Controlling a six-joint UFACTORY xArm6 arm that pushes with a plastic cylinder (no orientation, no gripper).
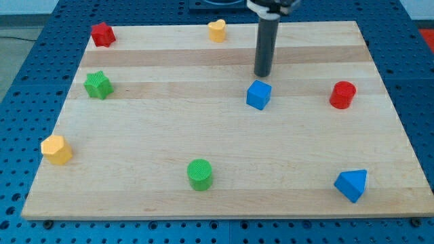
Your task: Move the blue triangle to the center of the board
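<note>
The blue triangle [351, 184] lies near the board's bottom right corner. My tip [262, 74] is in the upper middle of the wooden board [156, 142], just above a blue cube [258, 95] and apart from it. The tip is far from the blue triangle, up and to the left of it.
A red cylinder [343, 95] stands at the right. A yellow heart [217, 30] and a red star-like block [102, 34] sit near the top edge. A green star [98, 85] and a yellow hexagon [56, 150] are on the left. A green cylinder [199, 174] stands at the bottom middle.
</note>
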